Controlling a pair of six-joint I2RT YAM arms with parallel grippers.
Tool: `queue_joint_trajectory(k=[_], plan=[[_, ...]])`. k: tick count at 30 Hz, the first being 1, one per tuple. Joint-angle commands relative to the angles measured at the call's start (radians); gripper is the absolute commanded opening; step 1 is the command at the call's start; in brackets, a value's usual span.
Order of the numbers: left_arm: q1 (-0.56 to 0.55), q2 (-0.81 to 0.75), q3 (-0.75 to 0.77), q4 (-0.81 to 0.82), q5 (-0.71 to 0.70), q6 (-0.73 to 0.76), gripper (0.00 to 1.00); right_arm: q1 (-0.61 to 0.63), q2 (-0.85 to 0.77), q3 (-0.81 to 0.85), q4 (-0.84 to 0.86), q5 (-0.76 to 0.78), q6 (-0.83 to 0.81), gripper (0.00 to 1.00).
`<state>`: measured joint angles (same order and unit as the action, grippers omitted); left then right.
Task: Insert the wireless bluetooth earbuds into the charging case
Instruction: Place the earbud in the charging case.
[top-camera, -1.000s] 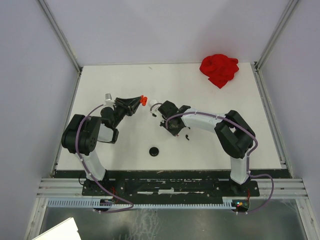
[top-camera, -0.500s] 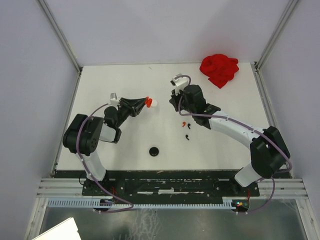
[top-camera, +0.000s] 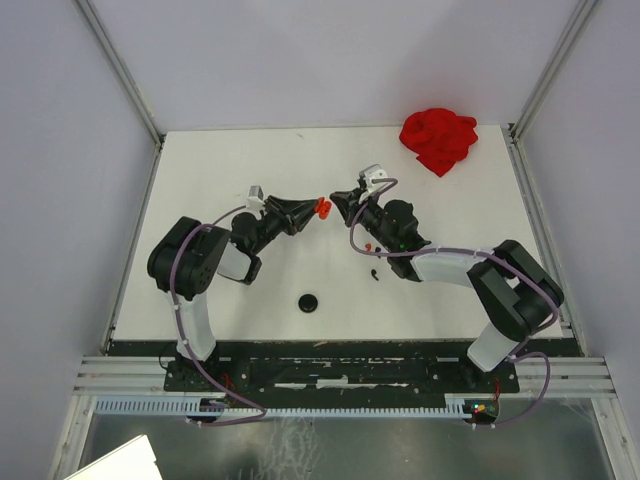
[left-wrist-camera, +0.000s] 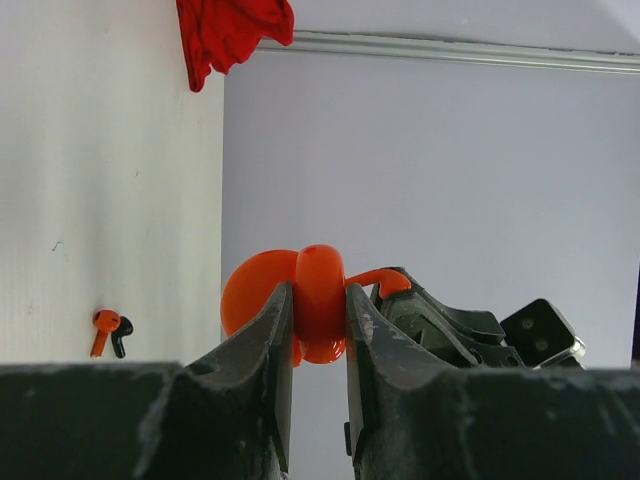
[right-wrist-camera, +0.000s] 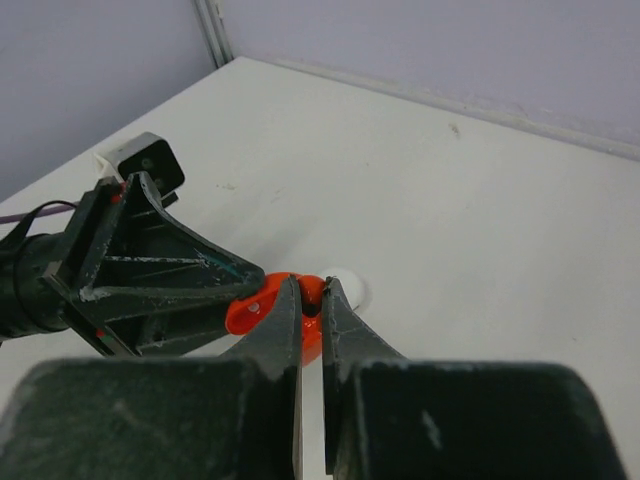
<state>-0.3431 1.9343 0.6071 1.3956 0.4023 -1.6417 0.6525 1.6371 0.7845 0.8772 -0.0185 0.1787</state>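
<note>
- My left arm rises from its base at 7 o'clock, folds at the elbow and lays its forearm out toward 3 o'clock, with the wrist rolled onto its side.
- My left gripper (top-camera: 312, 209) is clamped on the red charging case (left-wrist-camera: 320, 310), pinching the round shell edge-on above the middle of the white table (top-camera: 250, 160).
- My right arm climbs from 5 o'clock and throws its elbow out to 4 o'clock. The forearm runs back toward 10 o'clock, so my two grippers meet tip to tip.
- My right gripper (top-camera: 337, 199) is pinched almost fully closed on a red earbud (left-wrist-camera: 375, 279), whose curved end touches the case's rim.
- A small white rounded piece (right-wrist-camera: 346, 290) shows just past my right fingertips; I cannot tell what it is.
- A second red earbud (left-wrist-camera: 103, 328) and a black earbud (left-wrist-camera: 120, 336) lie close together on the table, at 5 o'clock from my right fingertips.
- A black disc (top-camera: 308, 302) sits at 6 o'clock from the grippers, well apart.
- A red cloth (top-camera: 438, 141) is bunched in the 1 o'clock corner.
</note>
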Motion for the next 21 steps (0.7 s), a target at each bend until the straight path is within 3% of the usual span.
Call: queue_joint_trajectory(k=[1, 21], plan=[[-0.009, 0.017, 0.036, 0.092, 0.005, -0.068, 0.03, 0.001, 0.026, -0.016, 0.282, -0.052, -0.001, 0.02], [-0.012, 0.034, 0.042, 0.1, 0.001, -0.113, 0.03, 0.002, 0.139, -0.039, 0.364, -0.108, -0.034, 0.01]])
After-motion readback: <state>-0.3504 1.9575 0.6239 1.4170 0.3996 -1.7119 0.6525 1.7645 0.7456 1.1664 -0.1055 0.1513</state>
